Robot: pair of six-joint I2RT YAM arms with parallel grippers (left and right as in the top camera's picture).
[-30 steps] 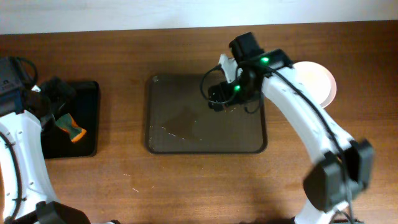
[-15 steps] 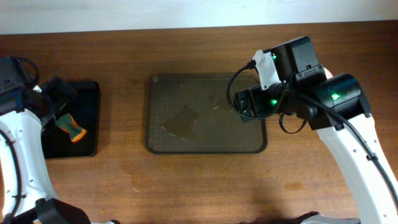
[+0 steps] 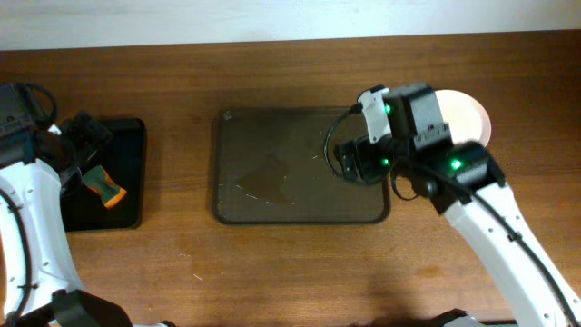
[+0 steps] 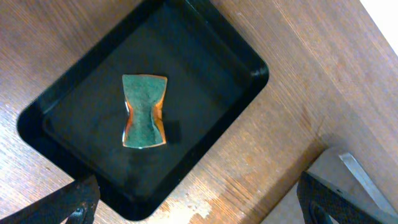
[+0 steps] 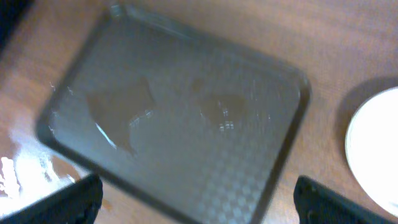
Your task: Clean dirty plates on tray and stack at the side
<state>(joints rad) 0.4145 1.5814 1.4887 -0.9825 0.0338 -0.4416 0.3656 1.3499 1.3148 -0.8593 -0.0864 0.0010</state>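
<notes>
Brown wooden worktop (image 3: 272,272) under a pale wall strip (image 3: 182,18) along the top of the overhead frame, and here's where you stand. The tray (image 3: 272,136) sits centre frame, long side across. The right wrist view shows two glossy, wet-looking patches (image 5: 121,106) on its textured floor. The plates (image 3: 467,118) are off it, on bare wood just beyond the tray's upper right corner. Your right arm (image 3: 490,227) covers their left side, so you cannot count them from here. Your right end effector (image 5: 202,205) hangs over the tray's right part. Its fingers (image 5: 56,202) are spread wide at the bottom corners of the wrist view, with nothing between them. Over at the left edge of the overhead frame, the small black tray (image 4: 205,81) holds a green sponge (image 4: 144,112) with orange edging, lying flat near its middle. Your left end effector (image 4: 199,208) hovers above that tray, jaws wide too, gripping nothing, clear of the sponge.
</notes>
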